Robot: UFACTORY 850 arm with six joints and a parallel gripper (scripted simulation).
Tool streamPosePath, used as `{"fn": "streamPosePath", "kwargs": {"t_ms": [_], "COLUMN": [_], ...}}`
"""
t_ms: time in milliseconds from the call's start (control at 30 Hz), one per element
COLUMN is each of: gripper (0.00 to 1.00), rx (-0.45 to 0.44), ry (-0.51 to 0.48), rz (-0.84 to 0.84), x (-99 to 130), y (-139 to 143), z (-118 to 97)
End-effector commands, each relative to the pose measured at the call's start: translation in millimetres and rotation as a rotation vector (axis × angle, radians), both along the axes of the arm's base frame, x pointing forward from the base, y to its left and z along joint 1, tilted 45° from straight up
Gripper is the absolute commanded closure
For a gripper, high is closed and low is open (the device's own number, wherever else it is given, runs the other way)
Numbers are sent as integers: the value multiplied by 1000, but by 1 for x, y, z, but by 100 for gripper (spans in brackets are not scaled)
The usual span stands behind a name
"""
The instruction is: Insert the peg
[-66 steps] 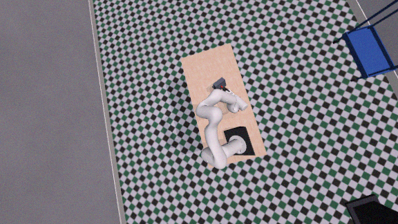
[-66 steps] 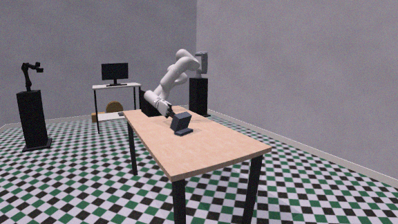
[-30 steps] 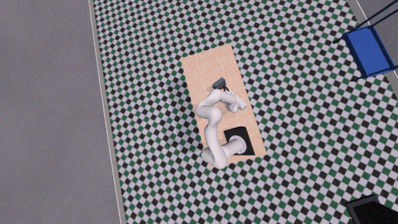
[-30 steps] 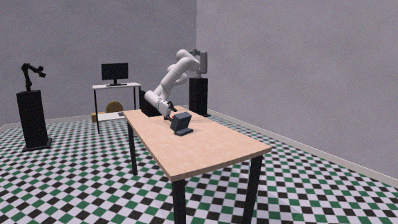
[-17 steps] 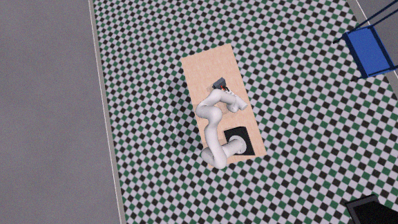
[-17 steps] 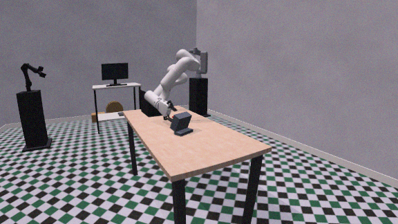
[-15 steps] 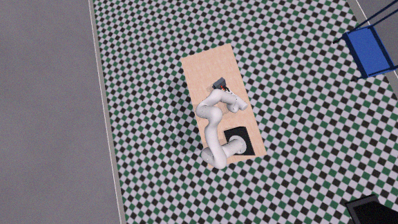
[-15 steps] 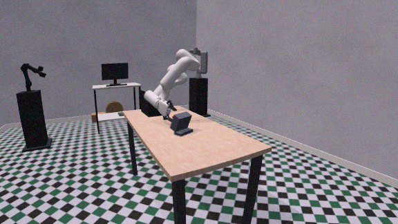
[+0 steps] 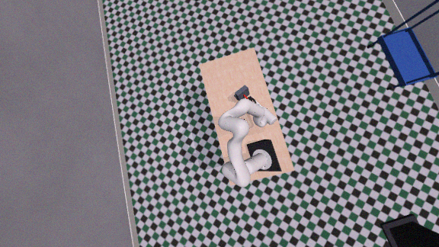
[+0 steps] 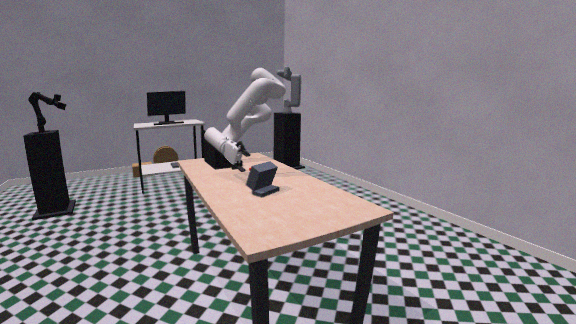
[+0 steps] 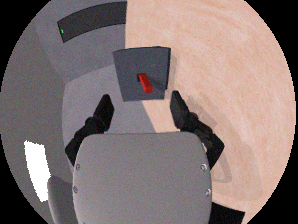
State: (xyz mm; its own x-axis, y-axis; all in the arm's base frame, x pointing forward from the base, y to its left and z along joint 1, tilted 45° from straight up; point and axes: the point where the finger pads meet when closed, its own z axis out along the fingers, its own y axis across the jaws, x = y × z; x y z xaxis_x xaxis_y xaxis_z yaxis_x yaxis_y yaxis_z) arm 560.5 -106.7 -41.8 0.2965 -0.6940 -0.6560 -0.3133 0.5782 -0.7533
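In the wrist view a dark grey sloped panel (image 11: 143, 74) stands on the wooden table, with a red peg (image 11: 145, 83) sticking out of its hole. My gripper (image 11: 140, 99) is open, its two black fingers spread wide on either side of the panel's near edge, touching nothing. The peg's red end lies a little ahead of the fingertips. From the side camera the panel (image 10: 262, 178) sits on a small base in the middle of the table and the gripper (image 10: 239, 156) hovers just behind it. From above the panel (image 9: 242, 91) and the peg (image 9: 245, 97) are small.
The arm's black base (image 9: 263, 154) stands at one end of the table (image 10: 280, 205). In the room around it are a blue chair (image 9: 405, 55), a desk with a monitor (image 10: 166, 104), and black pedestals (image 10: 46, 172) carrying other arms.
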Motion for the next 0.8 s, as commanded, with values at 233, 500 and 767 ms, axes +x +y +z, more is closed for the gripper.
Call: {"fn": "streamPosePath", "kwargs": {"t_ms": [233, 500, 767], "gripper": [0, 0, 0], "rx": [1, 3, 3], "ry": [-3, -5, -5], "rz": [-1, -2, -2], "x": [-32, -45, -46], "y": [-14, -21, -21], "z": [3, 3, 3]}}
